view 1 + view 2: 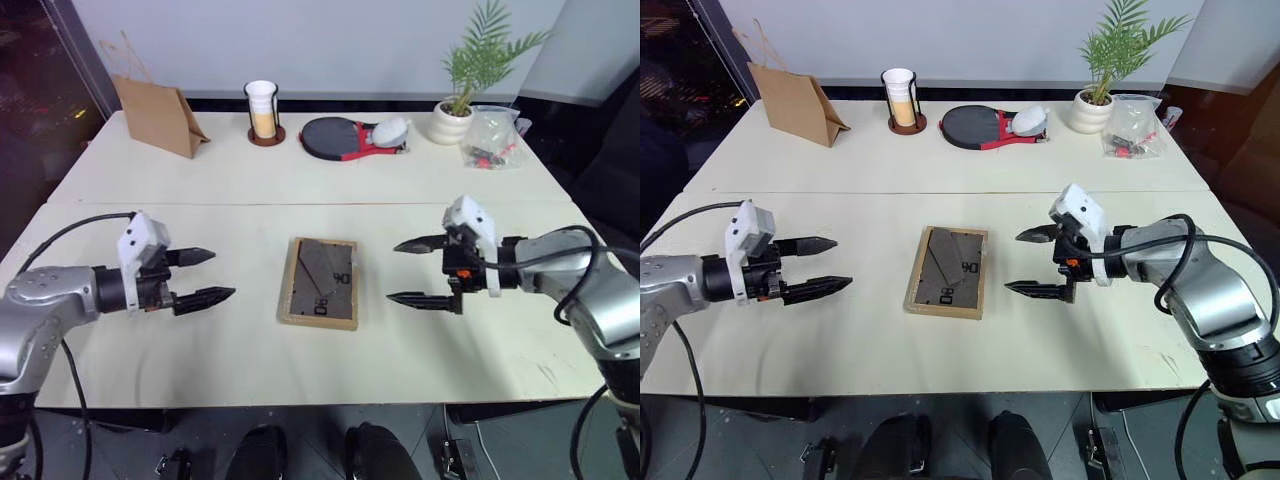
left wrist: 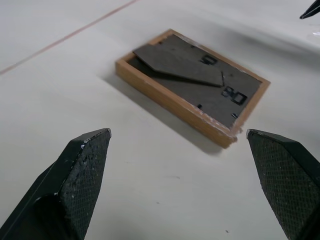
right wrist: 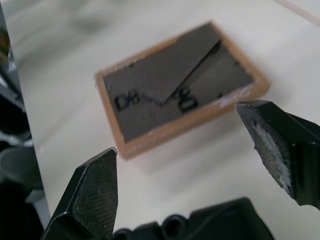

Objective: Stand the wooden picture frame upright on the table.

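Lying back-up on the table [image 1: 200, 350], the frame [image 1: 320, 283] is flanked by the left gripper [image 1: 203, 276] and right gripper [image 1: 418, 271], both spread apart and empty, so opposite wooden edges are best pinched before it is tilted.

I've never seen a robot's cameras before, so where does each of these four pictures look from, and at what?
Left and right eye views: from the head, forward and down over the table; both arms show.
Left wrist view: along the open left claw at the wooden picture frame; its two fingers show.
Right wrist view: along the open right claw at the frame; its fingers show.
All share the frame, lying flat, back panel up.
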